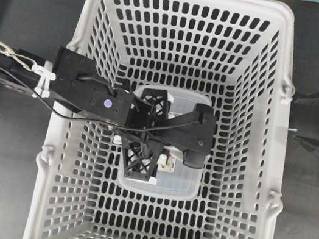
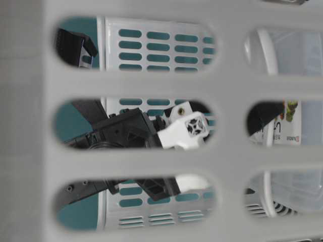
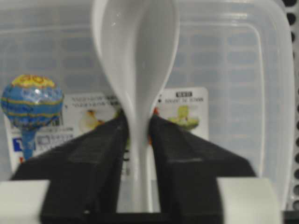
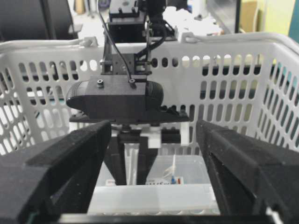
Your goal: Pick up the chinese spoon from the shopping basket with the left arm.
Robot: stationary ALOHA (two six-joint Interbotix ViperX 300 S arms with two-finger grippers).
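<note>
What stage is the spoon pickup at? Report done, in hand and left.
Done: the black left gripper has reached into the large light-grey slotted plastic basket. In hand: its jaws pinch the handle of the glossy white soup spoon above the clear lidded container. Left: lifting the spoon out of the basket.

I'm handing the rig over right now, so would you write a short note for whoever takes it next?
Left gripper: shut on the chinese spoon, fingers on its handle, low inside the shopping basket above the clear container.
Right gripper: open, holding nothing, outside the basket.
Done: reach and grasp.
Left: lift the spoon clear of the basket; the lollipop stays on the container.
</note>
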